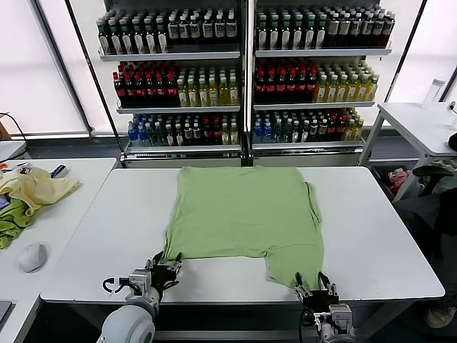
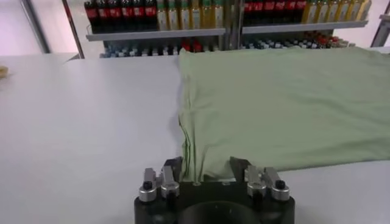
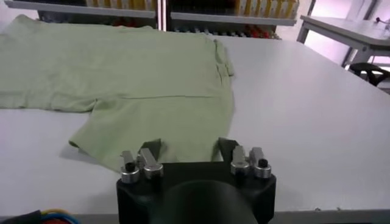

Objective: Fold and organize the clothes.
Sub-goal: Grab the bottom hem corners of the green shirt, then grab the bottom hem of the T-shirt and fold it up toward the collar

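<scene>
One light-green shirt [image 1: 243, 214] lies flat on the white table [image 1: 107, 229], with one short flap hanging down toward the front edge on the right. My left gripper [image 1: 166, 268] sits low at the shirt's near left corner. In the left wrist view the shirt's [image 2: 280, 103] folded hem runs between the left gripper's [image 2: 205, 165] spread fingers. My right gripper [image 1: 316, 284] is at the end of the near right flap. The right wrist view shows that gripper [image 3: 186, 146] with its fingers apart and the green cloth [image 3: 122, 73] edge between them.
A side table at the left holds a heap of yellow and green clothes [image 1: 32, 193] and a white rounded object [image 1: 32, 256]. Shelves of bottles [image 1: 243, 71] stand behind the table. Another white table [image 1: 421, 121] is at the far right.
</scene>
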You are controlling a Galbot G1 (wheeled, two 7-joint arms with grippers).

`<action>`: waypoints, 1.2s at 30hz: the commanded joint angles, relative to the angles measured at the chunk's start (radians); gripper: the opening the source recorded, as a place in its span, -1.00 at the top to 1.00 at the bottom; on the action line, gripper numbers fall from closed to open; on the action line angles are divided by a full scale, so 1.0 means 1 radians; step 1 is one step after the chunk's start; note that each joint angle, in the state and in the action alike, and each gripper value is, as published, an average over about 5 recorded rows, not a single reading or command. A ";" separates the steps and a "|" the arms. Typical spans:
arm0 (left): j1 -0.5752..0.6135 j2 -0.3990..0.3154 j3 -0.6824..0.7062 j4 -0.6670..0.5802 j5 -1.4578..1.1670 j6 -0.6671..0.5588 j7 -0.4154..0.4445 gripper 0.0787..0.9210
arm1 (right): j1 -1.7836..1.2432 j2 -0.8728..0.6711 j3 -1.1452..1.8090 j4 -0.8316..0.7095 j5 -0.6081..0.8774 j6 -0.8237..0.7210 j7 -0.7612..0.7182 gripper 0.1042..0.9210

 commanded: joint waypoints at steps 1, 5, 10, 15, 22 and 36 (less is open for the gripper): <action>0.003 0.008 -0.003 0.012 -0.071 0.014 -0.011 0.11 | -0.005 0.002 -0.004 -0.008 0.028 -0.021 0.006 0.16; 0.007 0.010 -0.012 0.004 -0.095 0.001 -0.003 0.38 | -0.004 -0.001 0.002 -0.006 0.035 -0.015 -0.005 0.33; 0.020 0.019 -0.017 -0.021 -0.096 -0.041 0.011 0.73 | -0.004 -0.007 0.014 0.007 0.036 0.004 -0.026 0.57; 0.036 0.035 -0.022 -0.080 -0.076 -0.069 0.024 0.96 | -0.004 -0.019 0.041 0.040 0.033 0.046 -0.049 0.83; 0.008 0.070 -0.031 -0.120 -0.076 -0.098 0.038 0.98 | 0.037 -0.057 0.097 0.084 0.034 0.098 -0.074 0.95; -0.180 0.115 0.009 0.043 -0.114 -0.113 0.049 0.98 | 0.396 -0.159 0.022 -0.104 0.061 0.112 -0.088 0.95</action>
